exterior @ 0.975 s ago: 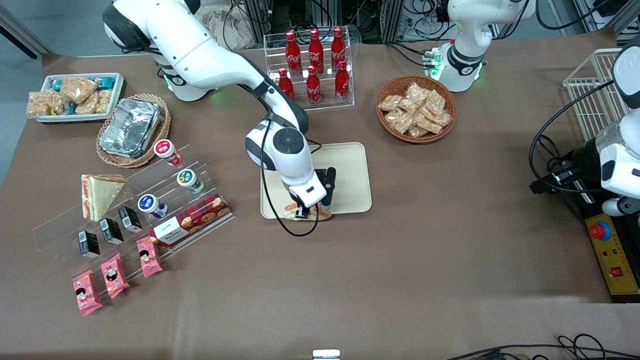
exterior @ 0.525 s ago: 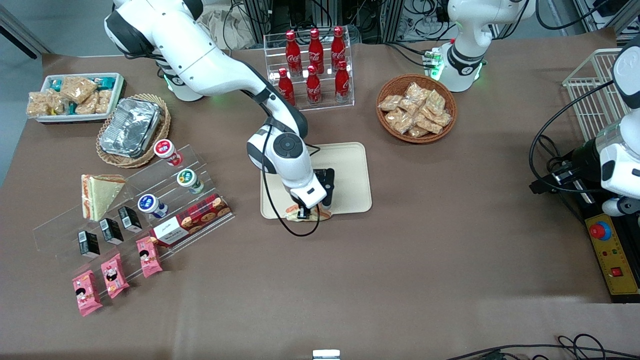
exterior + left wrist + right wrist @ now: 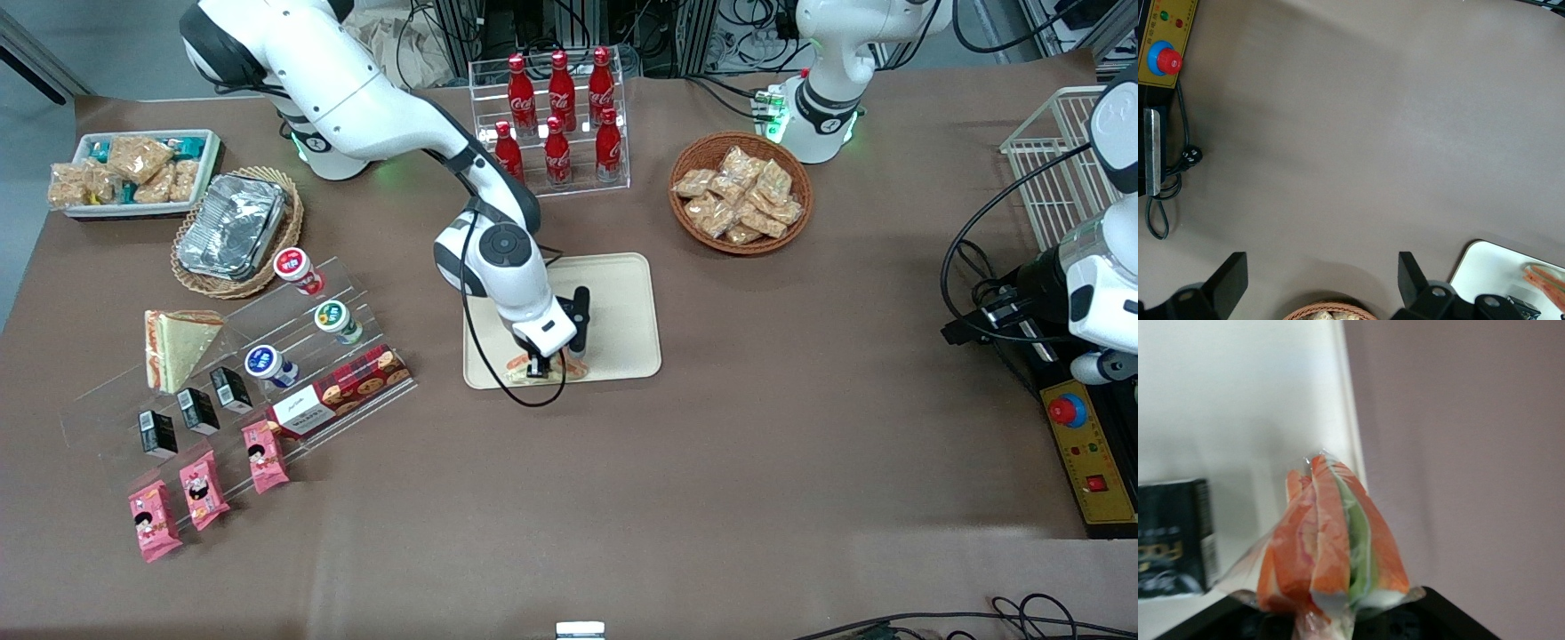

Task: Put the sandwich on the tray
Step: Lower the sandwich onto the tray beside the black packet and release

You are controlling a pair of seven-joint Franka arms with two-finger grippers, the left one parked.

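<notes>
Carrying its load farther from the front camera over the last second, the working arm has brought the sandwich point(image 3: 544, 368) slightly farther in over the tray point(image 3: 622, 311) from its near rim. The pincer point(image 3: 539, 366) seems clamped on it; release remains.

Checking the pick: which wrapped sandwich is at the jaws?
The sandwich over the tray edge, under the gripper; the other sandwich lies on the acrylic shelf.

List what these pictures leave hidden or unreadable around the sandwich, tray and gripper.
- Sandwich, front view: mostly covered by the gripper; resting on the tray or held above it, unclear.
- Black box, right wrist view: cut by the edge, label blurred.
</notes>
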